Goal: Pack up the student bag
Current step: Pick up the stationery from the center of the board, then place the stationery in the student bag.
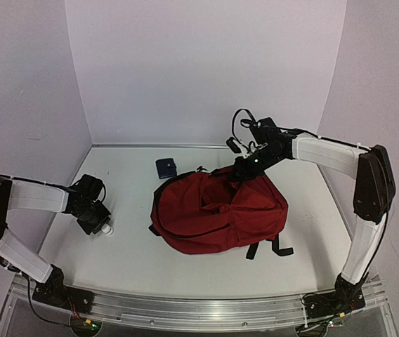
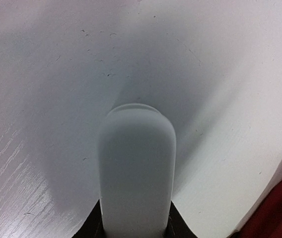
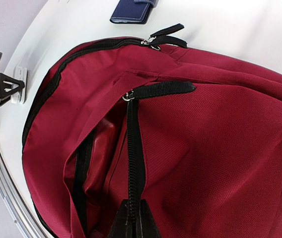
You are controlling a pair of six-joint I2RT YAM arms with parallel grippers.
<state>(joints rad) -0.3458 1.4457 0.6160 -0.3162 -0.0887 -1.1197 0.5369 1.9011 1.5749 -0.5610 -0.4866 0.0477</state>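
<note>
The student bag (image 1: 217, 214) lies flat near the middle of the white table (image 1: 129, 267), its top end towards the back wall and its black straps trailing towards the near edge. One compartment gapes open, and a glossy red item (image 3: 100, 148) shows inside.

The right gripper (image 1: 251, 165) is at the bag's top end. Its jaws are clenched tight on the black zipper (image 3: 133, 148) that runs up to a black pull tab (image 3: 163, 89).

The left gripper (image 1: 95, 219) is low over the table's left side, well apart from the bag. A white rounded object (image 2: 137, 168) sits between its dark fingers (image 2: 92, 227). Both fingers press against the object's sides with no gap visible, so the jaws are grasping it. In the left wrist view, only a red corner of the bag shows at the lower right.

A small dark blue wallet (image 1: 166, 167) lies on the table just beyond the bag's far left corner, not touching it. The table surface is white and lightly scuffed. Pale lilac walls (image 1: 199, 70) enclose it on three sides, and a metal rail (image 1: 199, 309) runs along the near edge.
</note>
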